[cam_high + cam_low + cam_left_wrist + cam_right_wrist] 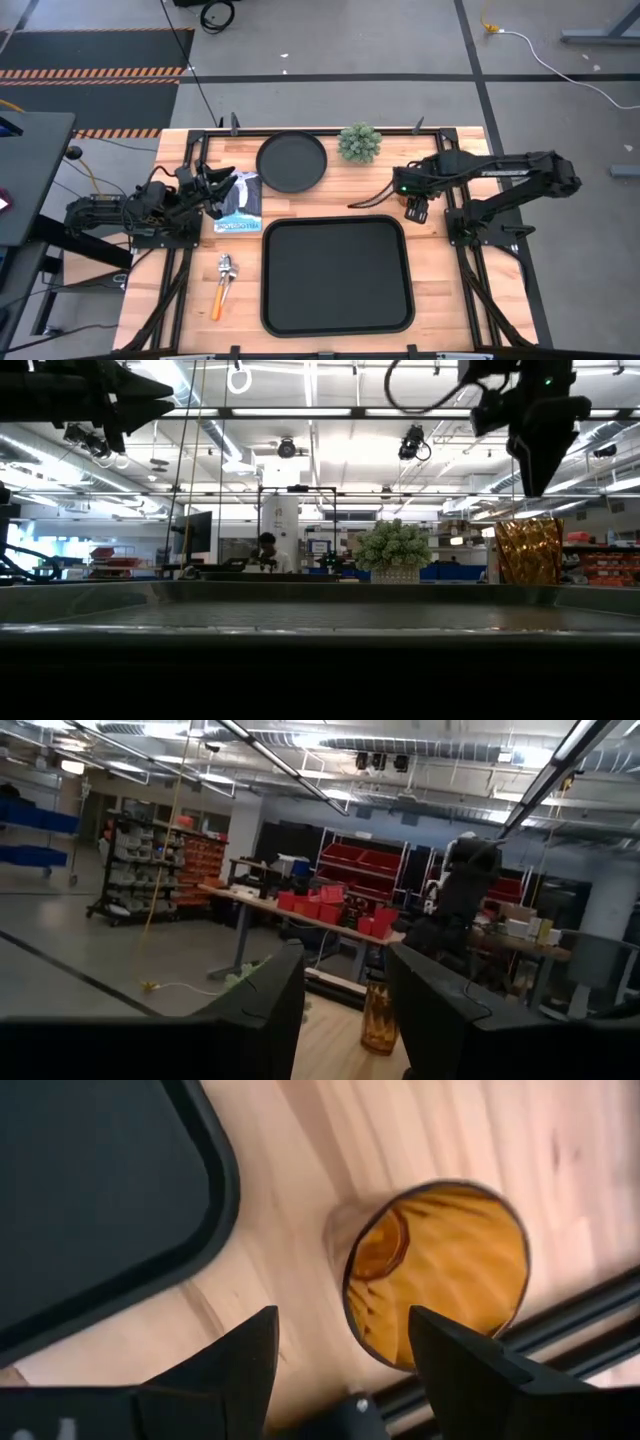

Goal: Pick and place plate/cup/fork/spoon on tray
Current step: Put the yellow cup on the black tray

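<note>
The amber cup (440, 1270) stands upright on the wood just off the far right corner of the black tray (337, 275). My right gripper (345, 1370) hangs open over it, pointing down, clear of its rim; the low view shows the gripper (540, 470) above the cup (528, 550). The round black plate (291, 162) lies flat beyond the tray. The spoon (226, 267) and the orange-handled fork (218, 302) lie left of the tray. My left gripper (215, 188) waits open at the table's left, raised, with nothing between its fingers (255, 1020).
A small potted plant (360, 143) stands at the far edge, right of the plate. A white and blue booklet (238, 208) lies under my left gripper. The table's dark frame rail (560, 1340) runs close beside the cup on the right.
</note>
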You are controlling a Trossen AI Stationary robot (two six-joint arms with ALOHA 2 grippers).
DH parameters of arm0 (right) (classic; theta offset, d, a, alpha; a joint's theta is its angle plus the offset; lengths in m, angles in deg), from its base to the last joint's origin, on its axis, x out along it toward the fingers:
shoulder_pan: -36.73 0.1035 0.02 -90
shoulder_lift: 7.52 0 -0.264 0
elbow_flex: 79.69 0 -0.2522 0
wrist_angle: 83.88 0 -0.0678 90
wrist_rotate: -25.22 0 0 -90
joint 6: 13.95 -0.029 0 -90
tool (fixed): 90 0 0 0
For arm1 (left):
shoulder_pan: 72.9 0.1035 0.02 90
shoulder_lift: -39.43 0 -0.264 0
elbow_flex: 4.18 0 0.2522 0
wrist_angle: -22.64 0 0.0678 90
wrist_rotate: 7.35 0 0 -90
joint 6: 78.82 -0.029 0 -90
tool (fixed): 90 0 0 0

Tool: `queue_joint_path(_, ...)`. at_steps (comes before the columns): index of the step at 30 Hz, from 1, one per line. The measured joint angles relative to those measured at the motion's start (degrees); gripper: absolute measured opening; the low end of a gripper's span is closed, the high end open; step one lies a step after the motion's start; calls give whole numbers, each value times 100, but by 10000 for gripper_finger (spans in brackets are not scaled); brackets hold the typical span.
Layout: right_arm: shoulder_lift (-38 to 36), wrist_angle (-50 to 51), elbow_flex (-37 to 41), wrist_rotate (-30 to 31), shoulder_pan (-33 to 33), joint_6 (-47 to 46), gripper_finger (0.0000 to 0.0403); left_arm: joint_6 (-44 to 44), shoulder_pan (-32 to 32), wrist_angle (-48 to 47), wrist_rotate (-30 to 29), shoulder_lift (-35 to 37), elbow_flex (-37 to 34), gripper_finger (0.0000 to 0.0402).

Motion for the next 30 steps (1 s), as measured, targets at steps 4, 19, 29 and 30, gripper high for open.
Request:
queue_joint_path(4,366,153,0,-265,-329,212,227,-91,0,4,-32,0,0,148)
queue_joint_path(19,1080,143,0,-133,-541,782,207,-99,0,4,-50,0,0,148)
queue_joint_path(29,1077,-226,4,-141,-750,946,127,-98,-1,-7,-50,0,0,148)
queue_joint_path(30,1077,-236,4,-144,-776,939,121,-97,0,-7,-50,0,0,148)
